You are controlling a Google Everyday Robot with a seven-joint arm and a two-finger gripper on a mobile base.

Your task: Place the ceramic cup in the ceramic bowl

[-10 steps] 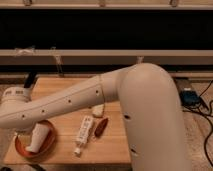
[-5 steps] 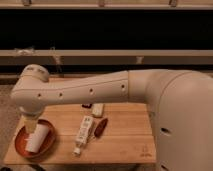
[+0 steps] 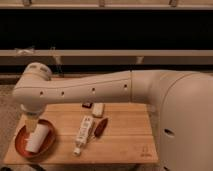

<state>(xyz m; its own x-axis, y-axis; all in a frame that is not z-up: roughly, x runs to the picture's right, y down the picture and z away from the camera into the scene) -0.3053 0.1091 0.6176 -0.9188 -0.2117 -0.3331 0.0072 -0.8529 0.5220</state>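
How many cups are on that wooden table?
1. The small white cylindrical ceramic cup lies tilted inside the wide orange-red ceramic bowl at the table's left end, just under the robot's gripper. The big white arm might hide others.

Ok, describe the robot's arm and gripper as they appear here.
The arm is a thick, smooth off-white tube with a row of small dark holes along its side, ending in a rounded elbow cap. The gripper is a tan piece hanging below that cap, over the ceramic bowl.

Likely a lab or test room: a small pale wooden counter point(image 3: 125, 135) stands before dark windows point(image 3: 110, 30) with grey sills; the pincer point(image 3: 33, 122) hangs over the counter's left end.
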